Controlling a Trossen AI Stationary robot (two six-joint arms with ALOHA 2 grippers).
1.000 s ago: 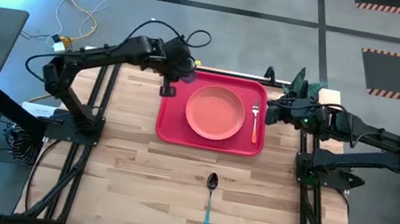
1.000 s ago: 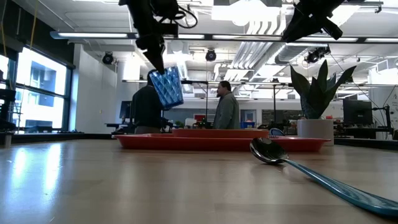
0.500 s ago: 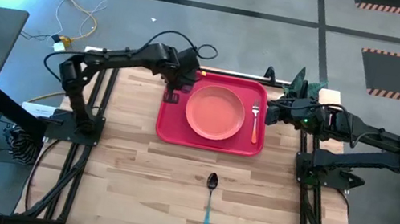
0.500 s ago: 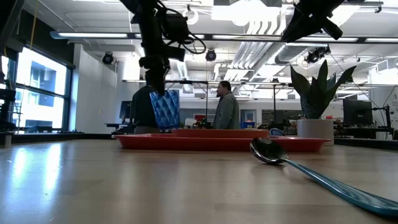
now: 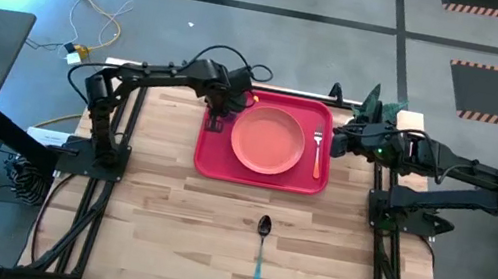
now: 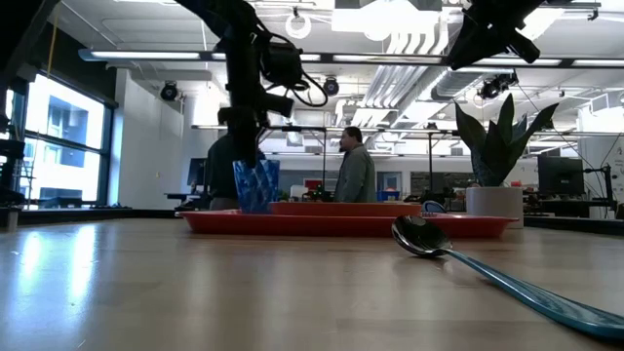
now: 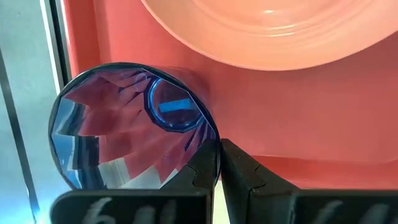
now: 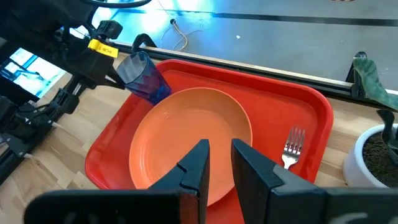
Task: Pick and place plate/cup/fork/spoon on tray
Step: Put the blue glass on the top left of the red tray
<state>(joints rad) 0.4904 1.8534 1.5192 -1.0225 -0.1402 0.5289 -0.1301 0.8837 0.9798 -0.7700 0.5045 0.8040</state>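
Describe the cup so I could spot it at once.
Find the red tray at the table's far edge, with a pink plate in its middle. The cup stands beside the plate, on the left arm's side, its rim pinched by the left gripper. It alone is see-through blue.

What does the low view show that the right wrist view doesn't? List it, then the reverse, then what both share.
Only the low view: the spoon lying on the bare table in front of the tray, and people standing in the room beyond.

Only the right wrist view: the fork lying in the tray beside the plate, whose whole face shows here.

Both: the red tray, the right gripper, the blue cup at the tray's edge, held by its rim in the left gripper, and the potted plant.
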